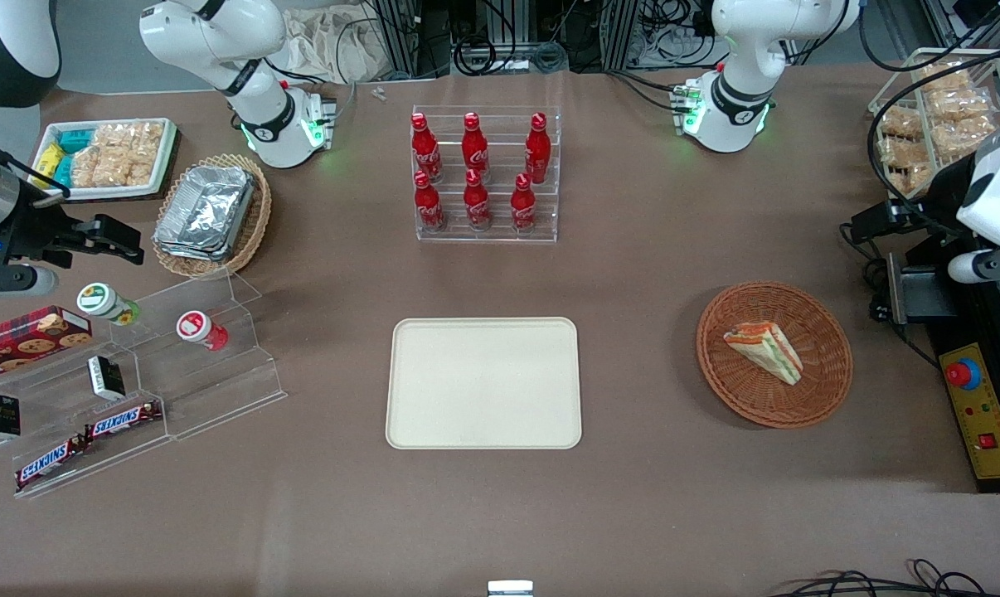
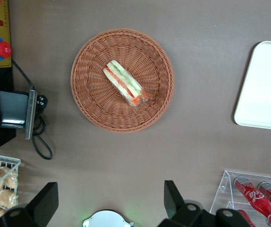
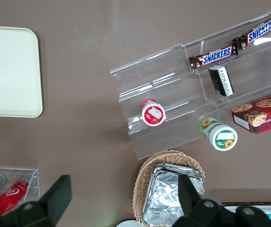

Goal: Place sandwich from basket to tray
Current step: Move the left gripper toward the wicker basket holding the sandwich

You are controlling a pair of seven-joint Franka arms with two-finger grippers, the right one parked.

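Sandwich (image 1: 764,349) lying in basket (image 1: 774,354) near working-arm tabletop edge, awaiting pickup; gripper (image 2: 111,201) hovering above, fingers (image 2: 172,198) spread apart; tray (image 1: 483,383) waiting.

Left arm raised at the working arm's table end, gripper (image 2: 109,203) facing down, fingers spread wide

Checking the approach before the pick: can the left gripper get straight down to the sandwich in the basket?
Probably yes. The gripper hangs open, high above the table, with the sandwich lying uncovered in the shallow basket; nothing sits over or against it.
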